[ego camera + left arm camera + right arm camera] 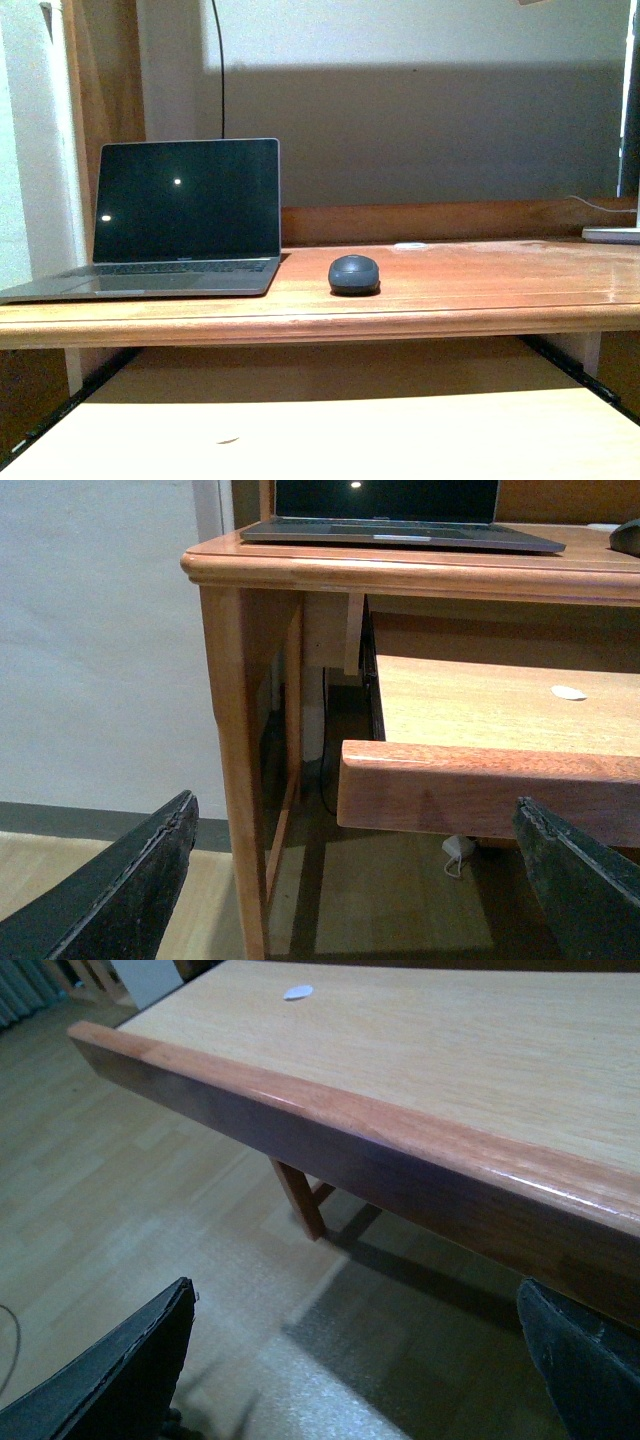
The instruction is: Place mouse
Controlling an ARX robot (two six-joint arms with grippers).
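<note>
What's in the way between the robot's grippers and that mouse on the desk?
The left gripper and right gripper hang low before the pulled-out shelf; it and the desk edge lie between them and the mouse. On the desktop, nothing blocks it.

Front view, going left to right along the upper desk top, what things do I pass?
laptop → mouse → white base at the right edge

left end effector [352, 803], right end effector [353, 1286]; jaws agape
</note>
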